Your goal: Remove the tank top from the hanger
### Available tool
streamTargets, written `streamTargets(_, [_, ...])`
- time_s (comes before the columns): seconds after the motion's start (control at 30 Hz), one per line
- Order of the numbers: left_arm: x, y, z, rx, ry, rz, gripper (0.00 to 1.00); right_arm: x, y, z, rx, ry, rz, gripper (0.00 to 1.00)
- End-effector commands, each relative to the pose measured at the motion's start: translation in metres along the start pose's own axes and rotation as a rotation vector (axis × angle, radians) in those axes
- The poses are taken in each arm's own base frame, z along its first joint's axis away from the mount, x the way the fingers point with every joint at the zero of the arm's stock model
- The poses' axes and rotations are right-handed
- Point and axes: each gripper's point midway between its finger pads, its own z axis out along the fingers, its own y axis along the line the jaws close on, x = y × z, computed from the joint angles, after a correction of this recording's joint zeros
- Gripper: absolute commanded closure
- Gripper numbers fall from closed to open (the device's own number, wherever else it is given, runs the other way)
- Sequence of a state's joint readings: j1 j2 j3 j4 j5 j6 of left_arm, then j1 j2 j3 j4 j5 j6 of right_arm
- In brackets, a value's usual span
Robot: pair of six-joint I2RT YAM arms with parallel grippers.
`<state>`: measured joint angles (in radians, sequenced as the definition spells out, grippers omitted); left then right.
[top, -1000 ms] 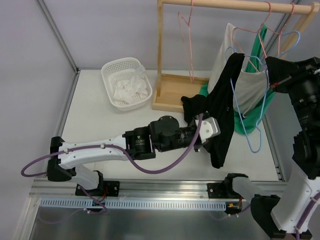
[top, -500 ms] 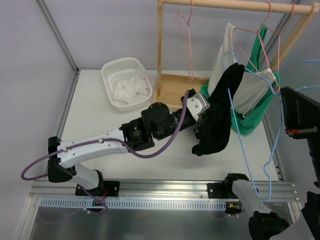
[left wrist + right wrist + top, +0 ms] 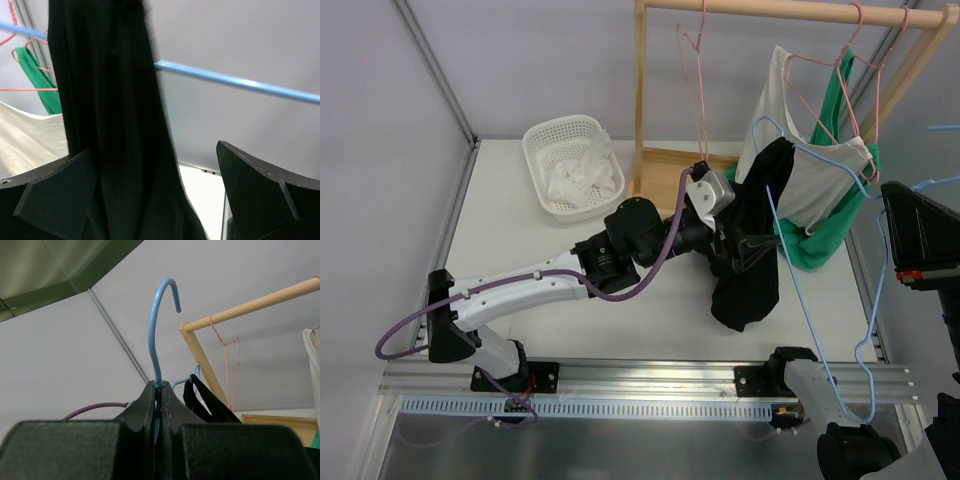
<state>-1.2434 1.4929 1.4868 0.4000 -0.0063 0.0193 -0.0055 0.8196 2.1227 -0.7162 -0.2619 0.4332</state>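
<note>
The black tank top [image 3: 748,285] hangs by one strap from the end of a blue wire hanger [image 3: 805,300] and droops toward the table. My left gripper [image 3: 748,246] stands open against the cloth. In the left wrist view the tank top [image 3: 110,125] hangs between the spread fingers [image 3: 255,192], close to the left one, with the hanger wire [image 3: 240,82] behind it. My right gripper [image 3: 160,392] is shut on the neck of the hanger [image 3: 159,325], held up at the right [image 3: 895,205]. A black strap [image 3: 205,405] shows behind the jaws.
A wooden clothes rack [image 3: 672,185] stands at the back with pink hangers [image 3: 698,90] and white and green garments [image 3: 820,185] on it. A white basket [image 3: 548,140] holding white cloth sits at the back left.
My left gripper has opened and let go of the tank top after moving up toward the rack. The right arm lifted the hanger toward the near right; the tank top now hangs straight down.
</note>
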Motion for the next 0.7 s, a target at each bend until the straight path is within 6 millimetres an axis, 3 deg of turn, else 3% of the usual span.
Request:
streamTargets(0.0, [-0.011,0.001,0.014,0.048,-0.065,-0.058,0.01,-0.018,0.023,-0.001,-0.083,-0.056,0.033,1.00])
streamTargets(0.1, [-0.004,0.006,0.020,0.044,-0.055,-0.055,0.05,-0.020,0.025,-0.002,-0.085,-0.061,0.048,1.00])
streamTargets(0.2, [0.007,0.022,0.022,-0.009,-0.028,-0.060,0.53,-0.024,0.029,-0.003,-0.094,-0.069,0.055,1.00])
streamTargets(0.23, [0.008,0.032,0.021,-0.056,-0.025,-0.063,0.88,-0.026,0.031,-0.004,-0.099,-0.075,0.056,1.00])
streamTargets(0.27, [0.012,0.040,0.020,-0.101,-0.013,-0.066,1.00,-0.025,0.031,-0.004,-0.100,-0.073,0.061,1.00])
streamTargets(0.37, [0.008,0.055,0.014,-0.167,-0.018,-0.042,1.00,-0.022,0.032,-0.008,-0.104,-0.065,0.071,1.00])
streamTargets(0.6, [-0.052,0.080,-0.005,-0.222,-0.105,0.031,1.00,0.000,0.028,-0.025,-0.093,0.003,0.102,1.00])
streamTargets(0.67, [-0.057,0.092,-0.010,-0.246,-0.096,0.045,1.00,0.007,0.029,-0.030,-0.097,0.036,0.126,1.00])
